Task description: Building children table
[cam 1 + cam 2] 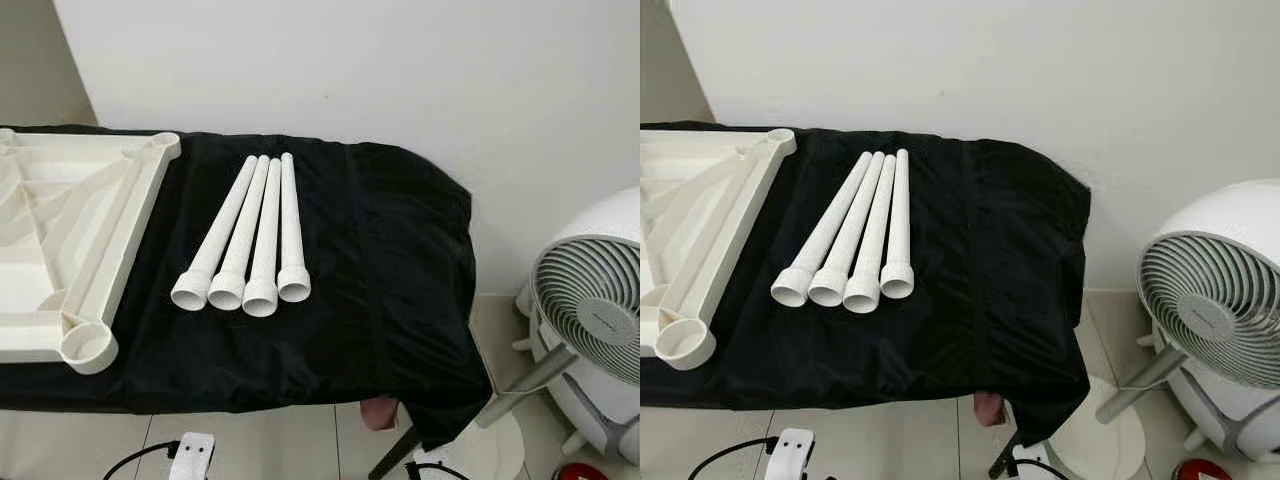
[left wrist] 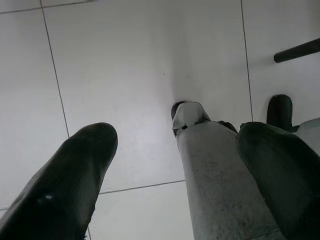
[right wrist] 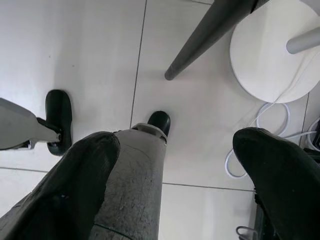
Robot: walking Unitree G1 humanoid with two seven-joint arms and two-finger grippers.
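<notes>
Both grippers, left and right, hang over the floor with jaws apart and empty, so you haven't started: four legs lie loose on the desk, just beside the upturned tabletop, none fitted yet.

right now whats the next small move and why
Probably raise the right hand toward the nearest leg. Both hands hang open over the floor, the left hand too. Four legs lie untouched on the black cloth, and the tabletop lies upside down with its corner socket empty.
</notes>
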